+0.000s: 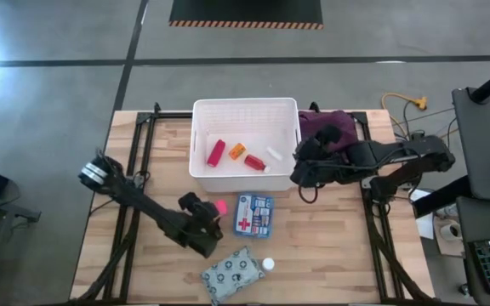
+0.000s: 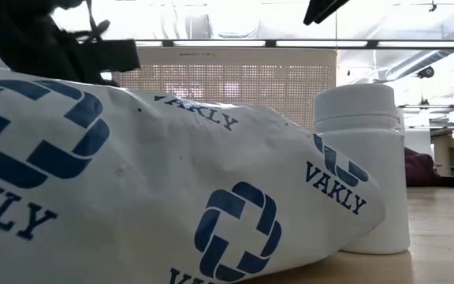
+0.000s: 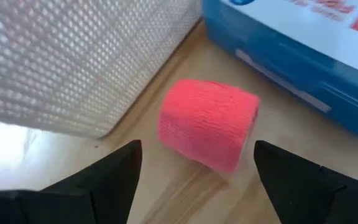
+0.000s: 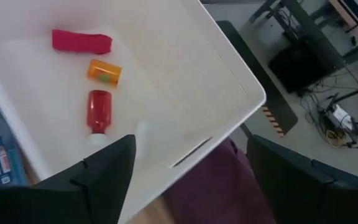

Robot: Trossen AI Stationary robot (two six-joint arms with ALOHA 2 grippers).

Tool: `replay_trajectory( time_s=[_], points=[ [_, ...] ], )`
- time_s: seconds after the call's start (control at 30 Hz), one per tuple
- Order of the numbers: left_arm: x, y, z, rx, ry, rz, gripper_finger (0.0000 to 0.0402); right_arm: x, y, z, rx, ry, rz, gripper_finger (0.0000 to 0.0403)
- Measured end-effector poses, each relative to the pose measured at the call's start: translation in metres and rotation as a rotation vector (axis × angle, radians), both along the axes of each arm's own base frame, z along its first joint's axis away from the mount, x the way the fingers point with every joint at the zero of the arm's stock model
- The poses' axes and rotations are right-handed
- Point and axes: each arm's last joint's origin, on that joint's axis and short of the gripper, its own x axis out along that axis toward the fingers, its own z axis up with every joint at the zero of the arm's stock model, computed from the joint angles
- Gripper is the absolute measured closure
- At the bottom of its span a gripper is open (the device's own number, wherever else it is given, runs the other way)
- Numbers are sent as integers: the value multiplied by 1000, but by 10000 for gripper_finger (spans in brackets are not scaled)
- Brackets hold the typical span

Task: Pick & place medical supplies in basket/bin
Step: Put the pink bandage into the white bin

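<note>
The pink roll (image 3: pixel 207 123) lies on the table just outside the basket (image 3: pixel 73 62), between its lattice wall and the first-aid box (image 3: pixel 303 56). The left gripper (image 3: pixel 194 171) frames it with fingers apart and nothing held, so the step looks like an approach; next, probably close and lift. The right gripper (image 4: pixel 188 168), spread empty, hangs at the basket's rim. The patterned pouch (image 2: pixel 156 173) blocks most of the low view.

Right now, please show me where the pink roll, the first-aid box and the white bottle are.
pink roll (image 3: pixel 207 122), left wrist view: middle of its woven side.
first-aid box (image 1: pixel 253 215), high view: centre of its lid, beside the red cross.
white bottle (image 2: pixel 362 173), low view: front of its body, under the cap.
</note>
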Motion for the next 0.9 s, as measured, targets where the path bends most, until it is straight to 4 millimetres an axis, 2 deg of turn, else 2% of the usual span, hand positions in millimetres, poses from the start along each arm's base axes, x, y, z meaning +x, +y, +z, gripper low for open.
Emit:
replay_trajectory(
  time_s=[0.2, 0.4, 0.6, 0.9],
  points=[
    [16, -4, -11, 8, 3, 54, 109, -15, -3, 1, 18, -38, -26, 106],
    [12, 4, -20, 8, 10, 117, 119, -34, -7, -4, 44, -83, -66, 112],
    [4, 15, -18, 3, 11, 170, 188, -47, -10, -10, 48, -94, -78, 117],
    [7, 17, -11, 62, -29, 134, 296, -41, -9, -24, 27, -42, -67, 117]
  ],
)
